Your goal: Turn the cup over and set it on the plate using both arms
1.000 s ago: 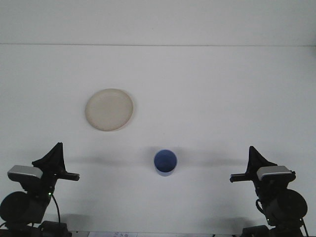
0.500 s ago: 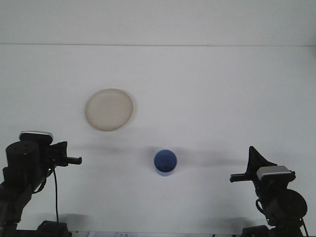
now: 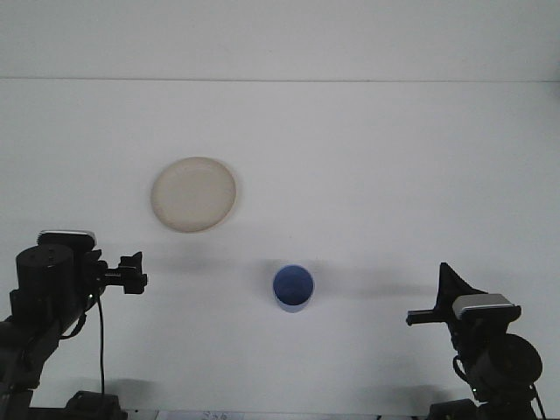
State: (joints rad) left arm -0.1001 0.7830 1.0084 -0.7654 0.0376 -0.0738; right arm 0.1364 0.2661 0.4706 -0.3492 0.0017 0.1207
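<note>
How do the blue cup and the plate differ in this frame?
The blue cup is deep blue and walled; the plate is cream and flat. The cup looks narrower across than the plate. The cup stands nearer the robot, centre; the plate lies farther back, left. Both are round, sit apart on the white table, untouched.

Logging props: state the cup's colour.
Blue cup, clearest in the front view.

Plain white table (image 3: 394, 175) w/ faint seam across far edge, even soft light, no clutter.
</note>
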